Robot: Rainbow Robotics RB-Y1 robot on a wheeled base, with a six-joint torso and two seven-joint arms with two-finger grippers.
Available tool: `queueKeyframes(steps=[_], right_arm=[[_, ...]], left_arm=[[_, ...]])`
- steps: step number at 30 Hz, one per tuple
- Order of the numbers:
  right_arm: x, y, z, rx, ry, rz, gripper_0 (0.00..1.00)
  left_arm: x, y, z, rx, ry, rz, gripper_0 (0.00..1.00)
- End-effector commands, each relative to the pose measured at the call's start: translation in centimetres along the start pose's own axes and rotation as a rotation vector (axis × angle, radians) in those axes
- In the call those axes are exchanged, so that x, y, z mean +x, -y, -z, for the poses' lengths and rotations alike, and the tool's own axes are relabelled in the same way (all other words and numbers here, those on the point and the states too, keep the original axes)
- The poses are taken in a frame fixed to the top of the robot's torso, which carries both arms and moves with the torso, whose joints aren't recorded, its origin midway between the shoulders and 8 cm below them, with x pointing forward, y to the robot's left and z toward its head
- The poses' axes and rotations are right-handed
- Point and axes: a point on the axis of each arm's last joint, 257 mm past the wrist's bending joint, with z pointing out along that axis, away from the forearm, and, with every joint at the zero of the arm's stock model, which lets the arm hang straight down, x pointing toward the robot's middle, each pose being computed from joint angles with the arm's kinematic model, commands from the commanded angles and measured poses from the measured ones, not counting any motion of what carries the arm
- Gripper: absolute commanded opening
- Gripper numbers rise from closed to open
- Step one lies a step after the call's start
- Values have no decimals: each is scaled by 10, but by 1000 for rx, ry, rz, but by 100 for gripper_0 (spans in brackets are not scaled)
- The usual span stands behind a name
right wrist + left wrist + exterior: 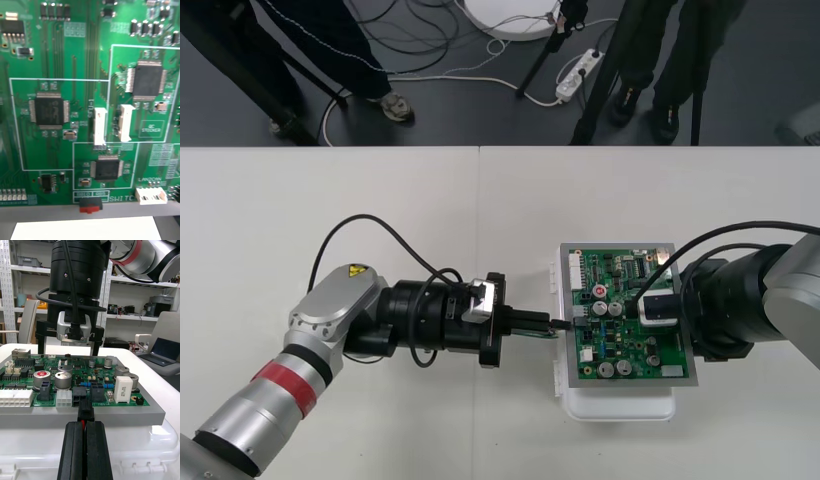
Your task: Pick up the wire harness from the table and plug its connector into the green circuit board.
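Observation:
The green circuit board sits on its white base right of the table's middle. My left gripper reaches in level from the left to the board's left edge. In the left wrist view its fingers are shut on the harness's small black plug, and a bit of red wire shows between them. The plug's front is still just short of a black socket at the board's edge. My right gripper hangs over the board's right half, its fingers standing apart and open. The right wrist view looks straight down on the board.
The light table stretches bare to the left of the board and toward the front edge. A dark floor strip with cables, a power strip and stand legs runs beyond the far edge.

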Motion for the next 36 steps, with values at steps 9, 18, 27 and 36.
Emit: queueKeyframes(steps=[9, 18, 27, 36], right_arm=[[-5, -14, -4, -27, 8, -18, 100], [-9, -15, -4, -34, 19, -14, 100], [-10, -17, -3, -40, 27, -17, 100], [-13, -18, -3, -47, 35, -20, 100]], left_arm=[[-20, -14, -27, 1, 33, -110, 0], [-22, -15, -28, -2, 44, -108, 0], [-27, -15, -32, -7, 62, -108, 0], [-27, -15, -32, -6, 63, -114, 0]])
